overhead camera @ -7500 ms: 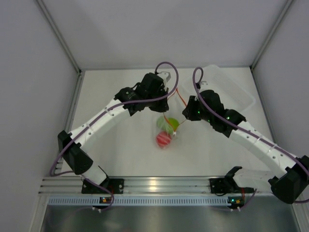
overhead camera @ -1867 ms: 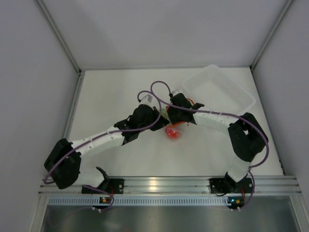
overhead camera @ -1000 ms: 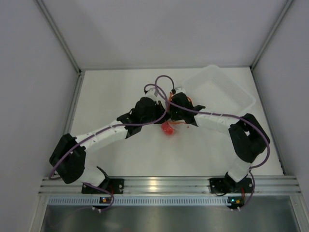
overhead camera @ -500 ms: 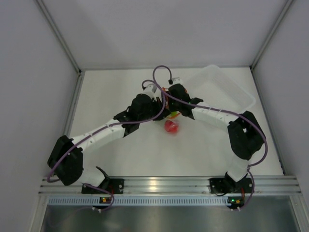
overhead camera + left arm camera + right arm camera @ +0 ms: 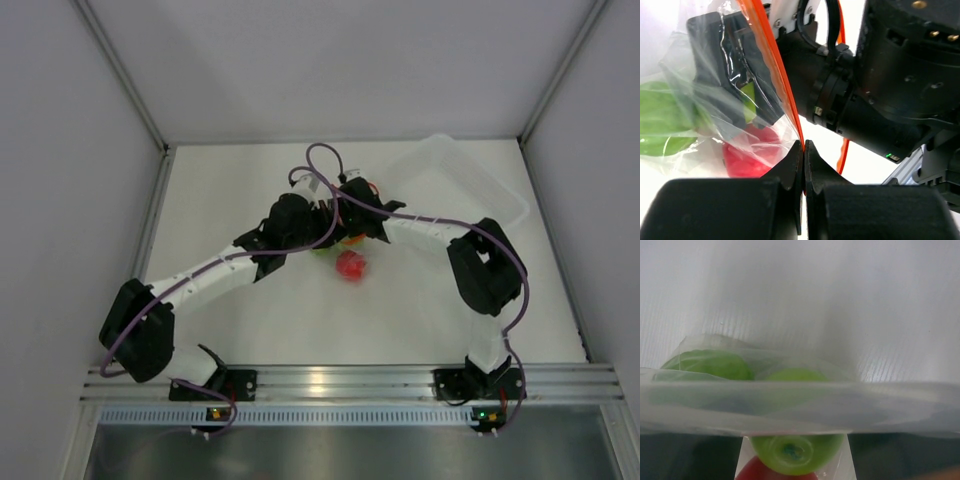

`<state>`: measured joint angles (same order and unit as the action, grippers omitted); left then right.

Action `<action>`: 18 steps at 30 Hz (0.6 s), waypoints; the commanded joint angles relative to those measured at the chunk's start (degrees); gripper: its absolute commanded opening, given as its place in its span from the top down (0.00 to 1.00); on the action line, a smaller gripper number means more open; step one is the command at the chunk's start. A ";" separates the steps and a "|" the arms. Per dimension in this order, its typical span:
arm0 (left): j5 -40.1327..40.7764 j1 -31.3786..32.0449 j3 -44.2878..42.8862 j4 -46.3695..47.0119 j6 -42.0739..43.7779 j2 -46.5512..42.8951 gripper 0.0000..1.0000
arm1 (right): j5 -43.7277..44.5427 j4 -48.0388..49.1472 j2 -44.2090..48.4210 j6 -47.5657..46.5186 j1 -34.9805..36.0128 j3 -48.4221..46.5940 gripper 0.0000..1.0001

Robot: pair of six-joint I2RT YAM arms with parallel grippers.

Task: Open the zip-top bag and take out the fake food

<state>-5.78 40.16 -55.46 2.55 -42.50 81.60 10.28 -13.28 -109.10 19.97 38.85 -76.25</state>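
Zip-top bag (image 5: 740, 100) sits mid-table between both wrists, thin soft slippery film, light fake food (image 5: 350, 265) sagging toward 6 o'clock, so take the stiffer orange zip strip (image 5: 770, 60): left gripper (image 5: 803, 150) is pinched tight on it, right gripper (image 5: 345, 212) fingers can't tell.

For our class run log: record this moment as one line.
left gripper: shut on zip-top bag | right gripper: at bag, state unclear | fake food: inside bag

Bright, even light, soft shadows; wrist close-ups blur (right especially).
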 commanded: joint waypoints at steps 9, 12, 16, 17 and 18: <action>1.56 -1.14 3.34 2.90 0.40 -0.30 1.00 | 1.23 -6.32 -1.03 -0.63 1.14 -0.04 0.27; 2.09 -1.14 3.96 2.90 0.31 -0.13 1.00 | 0.70 -6.59 1.24 -1.07 1.23 2.67 0.27; 1.91 -1.14 4.22 2.99 0.14 0.22 1.00 | -0.61 -7.55 4.50 -2.03 1.23 4.17 0.26; 1.83 -1.14 4.13 2.99 -0.12 0.22 1.00 | -1.22 -7.55 5.03 -2.21 1.23 4.26 0.27; 1.57 -1.14 4.05 2.99 -0.04 0.22 1.00 | -1.93 -8.34 5.99 -2.39 1.23 4.27 0.26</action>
<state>-4.73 39.40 -51.77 2.63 -42.54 81.67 9.78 -16.82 -106.65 19.38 39.38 -72.79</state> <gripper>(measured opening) 0.024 0.737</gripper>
